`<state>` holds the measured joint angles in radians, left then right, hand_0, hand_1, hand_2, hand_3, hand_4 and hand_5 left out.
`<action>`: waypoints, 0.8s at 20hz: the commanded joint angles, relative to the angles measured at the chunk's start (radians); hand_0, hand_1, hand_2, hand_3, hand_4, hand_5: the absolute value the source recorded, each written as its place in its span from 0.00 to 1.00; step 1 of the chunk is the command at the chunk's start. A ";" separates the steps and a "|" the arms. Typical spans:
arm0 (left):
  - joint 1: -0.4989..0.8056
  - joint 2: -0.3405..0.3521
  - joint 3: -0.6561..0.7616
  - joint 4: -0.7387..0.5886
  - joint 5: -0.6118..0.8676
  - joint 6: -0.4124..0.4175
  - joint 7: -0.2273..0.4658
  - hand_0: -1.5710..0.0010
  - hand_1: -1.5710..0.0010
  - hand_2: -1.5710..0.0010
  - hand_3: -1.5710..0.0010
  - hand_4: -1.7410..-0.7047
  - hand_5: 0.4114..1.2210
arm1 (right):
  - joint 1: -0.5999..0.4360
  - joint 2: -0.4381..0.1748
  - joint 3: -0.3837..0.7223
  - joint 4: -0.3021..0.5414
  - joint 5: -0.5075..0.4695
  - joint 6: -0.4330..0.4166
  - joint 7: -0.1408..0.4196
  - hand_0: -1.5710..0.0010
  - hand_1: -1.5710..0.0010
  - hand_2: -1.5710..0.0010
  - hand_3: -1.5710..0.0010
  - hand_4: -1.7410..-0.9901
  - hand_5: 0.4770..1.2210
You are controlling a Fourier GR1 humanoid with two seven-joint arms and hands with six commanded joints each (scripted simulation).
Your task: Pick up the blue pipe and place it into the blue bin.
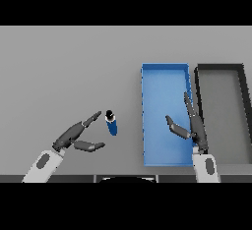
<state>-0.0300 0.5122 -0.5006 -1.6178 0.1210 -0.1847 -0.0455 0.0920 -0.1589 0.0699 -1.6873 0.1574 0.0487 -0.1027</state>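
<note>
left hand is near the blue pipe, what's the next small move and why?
Probably ease the left hand a little further toward the blue pipe and close around it. Its fingers are straight and spread, with the pipe just beyond the fingertips, apparently not yet gripped. The blue bin lies to the pipe's right, and the right hand is open over it.

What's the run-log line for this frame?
pipe: on table, left of bin, ungrasped | left hand: open beside pipe | right hand: open over bin
</note>
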 commanded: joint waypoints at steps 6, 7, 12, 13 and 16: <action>-0.094 -0.143 -0.028 0.132 -0.041 0.030 -0.019 1.00 1.00 1.00 1.00 0.57 0.06 | 0.002 0.009 0.005 -0.013 0.010 -0.010 0.032 1.00 1.00 1.00 1.00 0.72 0.19; -0.107 -0.157 -0.032 0.153 -0.050 0.032 -0.032 1.00 1.00 1.00 1.00 0.58 0.06 | -0.003 0.005 0.002 -0.019 0.008 -0.011 0.038 1.00 1.00 1.00 1.00 0.71 0.20; -0.148 -0.208 -0.059 0.229 -0.120 0.069 -0.024 1.00 1.00 1.00 1.00 0.66 0.02 | 0.014 0.000 -0.006 -0.011 -0.003 -0.003 0.007 1.00 1.00 1.00 1.00 0.69 0.22; -0.159 -0.221 -0.065 0.246 -0.130 0.073 -0.016 1.00 1.00 1.00 1.00 0.67 0.01 | 0.017 0.002 -0.005 -0.014 0.001 -0.007 -0.004 1.00 1.00 1.00 1.00 0.69 0.23; -0.164 -0.261 -0.063 0.280 -0.107 0.060 -0.058 1.00 1.00 1.00 1.00 0.63 0.04 | 0.029 -0.010 -0.006 -0.022 0.011 -0.008 -0.012 1.00 1.00 1.00 1.00 0.71 0.23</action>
<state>-0.1944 0.2509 -0.5639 -1.3383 0.0137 -0.1251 -0.1029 0.1215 -0.1692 0.0639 -1.7092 0.1688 0.0412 -0.1148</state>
